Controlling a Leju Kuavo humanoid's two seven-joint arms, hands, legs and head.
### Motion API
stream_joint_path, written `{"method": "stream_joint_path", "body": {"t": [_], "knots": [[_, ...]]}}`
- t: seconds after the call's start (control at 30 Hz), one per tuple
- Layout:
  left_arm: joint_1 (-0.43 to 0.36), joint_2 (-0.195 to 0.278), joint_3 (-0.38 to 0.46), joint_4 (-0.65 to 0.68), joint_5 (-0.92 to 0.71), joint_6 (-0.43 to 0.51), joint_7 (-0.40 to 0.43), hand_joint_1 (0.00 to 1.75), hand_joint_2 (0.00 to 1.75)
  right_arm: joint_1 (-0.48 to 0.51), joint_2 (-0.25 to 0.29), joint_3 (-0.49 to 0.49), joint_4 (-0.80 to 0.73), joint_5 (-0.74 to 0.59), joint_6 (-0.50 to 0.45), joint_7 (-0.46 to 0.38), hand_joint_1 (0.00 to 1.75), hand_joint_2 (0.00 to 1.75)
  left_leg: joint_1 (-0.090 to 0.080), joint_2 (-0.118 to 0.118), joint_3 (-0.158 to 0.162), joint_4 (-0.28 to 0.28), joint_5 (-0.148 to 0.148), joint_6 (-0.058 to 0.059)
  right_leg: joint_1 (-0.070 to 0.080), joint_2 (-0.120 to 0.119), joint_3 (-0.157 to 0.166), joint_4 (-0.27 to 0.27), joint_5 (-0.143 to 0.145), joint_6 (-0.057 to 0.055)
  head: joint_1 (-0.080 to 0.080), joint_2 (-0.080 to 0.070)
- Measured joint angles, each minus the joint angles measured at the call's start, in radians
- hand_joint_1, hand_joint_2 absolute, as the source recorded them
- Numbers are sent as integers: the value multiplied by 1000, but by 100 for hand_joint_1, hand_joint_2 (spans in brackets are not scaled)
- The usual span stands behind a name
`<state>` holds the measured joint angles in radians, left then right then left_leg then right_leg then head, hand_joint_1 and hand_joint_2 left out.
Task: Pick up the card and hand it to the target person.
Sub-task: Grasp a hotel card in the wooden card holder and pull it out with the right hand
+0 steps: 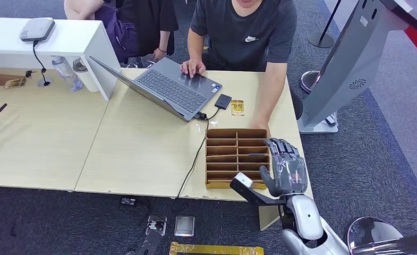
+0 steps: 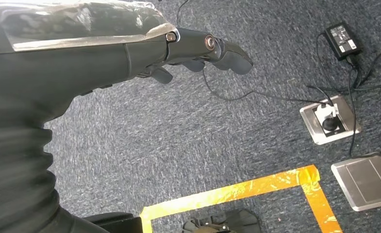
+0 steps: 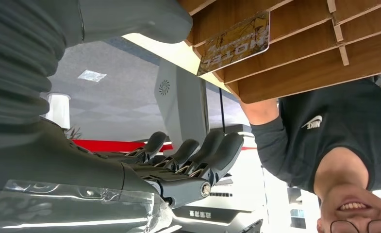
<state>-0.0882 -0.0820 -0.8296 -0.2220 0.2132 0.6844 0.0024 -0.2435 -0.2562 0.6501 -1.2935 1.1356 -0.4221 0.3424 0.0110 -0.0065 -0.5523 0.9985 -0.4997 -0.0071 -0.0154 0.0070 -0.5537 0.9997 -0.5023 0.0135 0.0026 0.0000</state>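
A gold patterned card (image 3: 234, 42) stands in a slot of the wooden divider box (image 1: 232, 156), sticking out above its rim. My right hand (image 1: 284, 166) hovers over the box's right end with thumb (image 3: 130, 19) and fingers (image 3: 212, 150) spread apart. They sit on either side of the card without touching it. A second gold card (image 1: 237, 108) lies flat on the table behind the box. The person in a dark T-shirt (image 1: 246, 32) sits across the table, with one forearm beside the box. My left hand (image 2: 193, 51) hangs over the carpet, holding nothing.
A grey laptop (image 1: 169, 87) with a cable and a black adapter (image 1: 223, 101) lies behind the box. A second person sits at the back left. A grey kiosk stand (image 1: 349, 64) rises to the right of the table. Floor sockets and yellow tape (image 2: 237, 191) are below.
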Motion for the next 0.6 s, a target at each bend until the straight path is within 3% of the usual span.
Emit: {"method": "stream_joint_path", "body": {"t": [0.33, 0.6], "knots": [[0, 0, 0, 0, -9, 0, 0, 0, 175, -6, 20, 10, 18, -11, -3, -28, 54, 175, 0, 0, 0, 0, 0, 0, 0, 0, 0, 0, 0, 0, 0, 0], [0, 0, 1, 0, -18, 0, 1, 0, 175, -28, 44, 20, 54, -23, -9, -48, 73, 175, 0, 0, 0, 0, 0, 0, 0, 0, 0, 0, 0, 0, 0, 0]]}}
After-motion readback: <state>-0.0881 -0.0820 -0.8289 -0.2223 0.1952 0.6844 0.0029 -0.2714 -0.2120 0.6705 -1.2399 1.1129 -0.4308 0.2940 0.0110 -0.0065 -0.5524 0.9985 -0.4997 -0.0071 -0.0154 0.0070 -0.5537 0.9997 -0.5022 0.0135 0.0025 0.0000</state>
